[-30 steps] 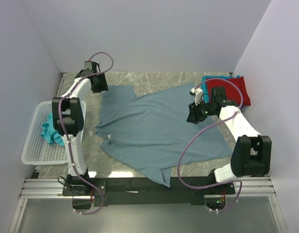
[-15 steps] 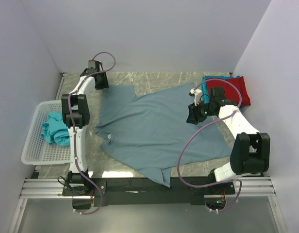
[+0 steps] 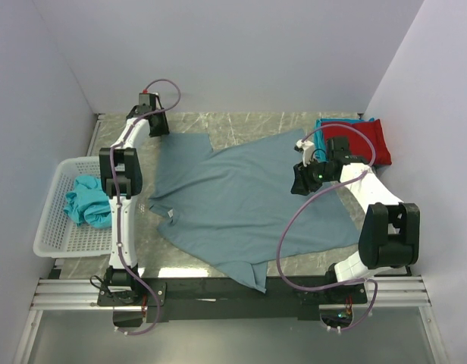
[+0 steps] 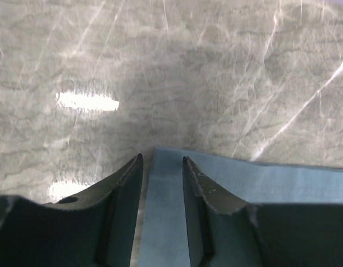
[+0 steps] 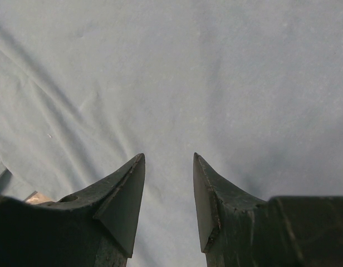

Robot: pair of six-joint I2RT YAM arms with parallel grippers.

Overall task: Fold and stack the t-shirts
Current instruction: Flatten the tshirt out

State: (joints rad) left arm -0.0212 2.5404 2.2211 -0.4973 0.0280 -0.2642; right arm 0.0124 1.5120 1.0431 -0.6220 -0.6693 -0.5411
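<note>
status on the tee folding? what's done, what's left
Done: the red t-shirt lies folded atop the lower teal t-shirt at the far right corner.
In hand: the blue-grey t-shirt is spread flat and unfolded. The left gripper is open astride its far left corner, and the right gripper is open over its right side.
Left: fold and stack that one, then the crumpled teal t-shirt in the white basket.

Far strip of grey marble tabletop bare; white plastic mesh basket blocks left edge, folded red t-shirt far-right corner.
</note>
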